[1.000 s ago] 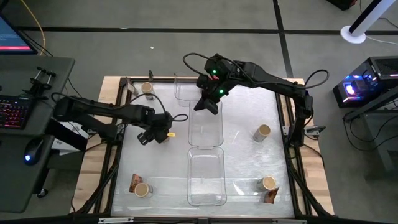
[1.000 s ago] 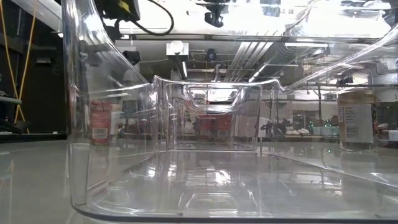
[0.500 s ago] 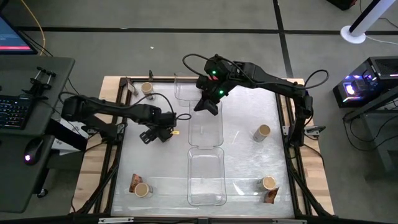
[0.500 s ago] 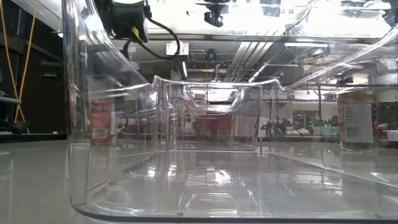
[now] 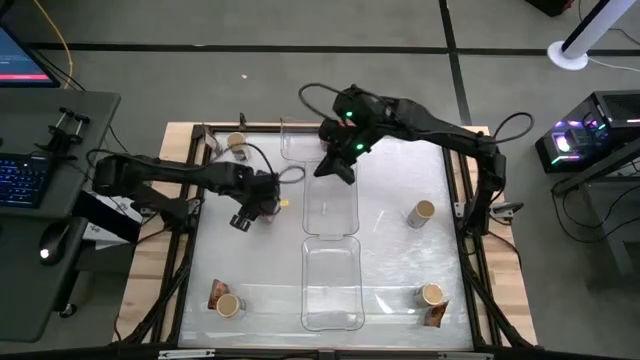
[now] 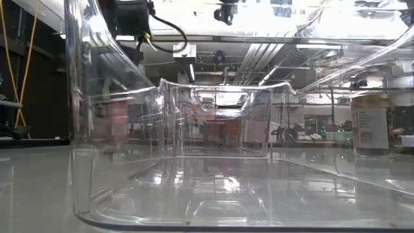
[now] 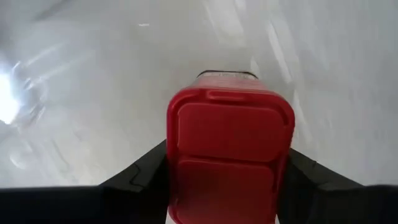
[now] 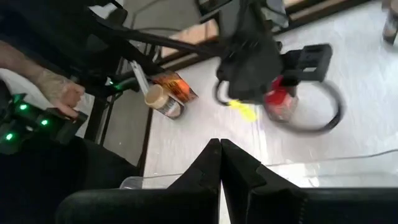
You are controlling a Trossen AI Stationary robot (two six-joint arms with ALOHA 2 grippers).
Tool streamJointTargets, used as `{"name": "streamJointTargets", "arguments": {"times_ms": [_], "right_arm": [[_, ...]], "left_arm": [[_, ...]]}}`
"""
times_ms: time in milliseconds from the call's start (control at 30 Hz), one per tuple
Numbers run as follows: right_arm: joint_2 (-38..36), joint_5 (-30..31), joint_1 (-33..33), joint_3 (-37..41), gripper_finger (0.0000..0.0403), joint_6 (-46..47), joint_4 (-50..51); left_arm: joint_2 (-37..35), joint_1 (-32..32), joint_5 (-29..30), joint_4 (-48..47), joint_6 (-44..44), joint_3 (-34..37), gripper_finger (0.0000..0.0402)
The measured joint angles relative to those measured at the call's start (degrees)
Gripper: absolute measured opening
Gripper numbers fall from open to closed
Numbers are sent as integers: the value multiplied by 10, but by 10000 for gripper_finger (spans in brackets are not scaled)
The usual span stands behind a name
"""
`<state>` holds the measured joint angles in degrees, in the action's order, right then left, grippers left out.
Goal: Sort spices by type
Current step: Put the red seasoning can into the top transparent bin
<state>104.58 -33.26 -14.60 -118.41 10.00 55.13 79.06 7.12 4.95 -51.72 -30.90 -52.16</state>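
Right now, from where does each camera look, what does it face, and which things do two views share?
High: overhead, straight down; both arms, table.
Low: table height, through clear tray; arm parts at the top.
Left wrist: left end effector around red container.
Right wrist: shut right end effector; left arm beyond.
Shared: red container, tan-topped jar.

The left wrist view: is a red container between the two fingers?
Yes, a red boxy container sits between the left gripper's two dark fingers, which flank its sides.
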Motion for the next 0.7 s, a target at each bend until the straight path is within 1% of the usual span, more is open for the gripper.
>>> {"name": "streamJointTargets", "arguments": {"times_ms": [100, 200, 300, 333, 400, 467, 500, 533, 600, 700], "right_arm": [[-28, 1, -2, 0, 0, 0, -1], [-59, 26, -3, 0, 0, 0, -4], [-89, 70, -3, 0, 0, 0, -8], [-97, 87, -3, 0, 0, 0, -11], [-112, 117, -3, 0, 0, 0, -12], [-121, 140, -3, 0, 0, 2, -13], [-124, 147, -3, 0, 0, 3, -13], [-126, 153, -3, 0, 0, 3, -13], [-128, 165, -3, 0, 0, 5, -12], [-129, 168, -3, 0, 0, 22, -11]], "left_arm": [[-51, 31, 1, 12, 79, 0, 185], [-111, 67, 27, 64, 170, 0, 185], [-161, 101, 73, 176, 282, 0, 185], [-170, 112, 79, 230, 328, 0, 185], [-175, 133, 69, 345, 411, -1, 185], [-158, 141, 52, 434, 446, -6, 185], [-140, 141, 52, 457, 454, -17, 185], [-117, 140, 52, 462, 458, -31, 185], [-59, 140, 57, 439, 463, -70, 185], [31, 141, 69, 398, 467, -151, 185]]}}
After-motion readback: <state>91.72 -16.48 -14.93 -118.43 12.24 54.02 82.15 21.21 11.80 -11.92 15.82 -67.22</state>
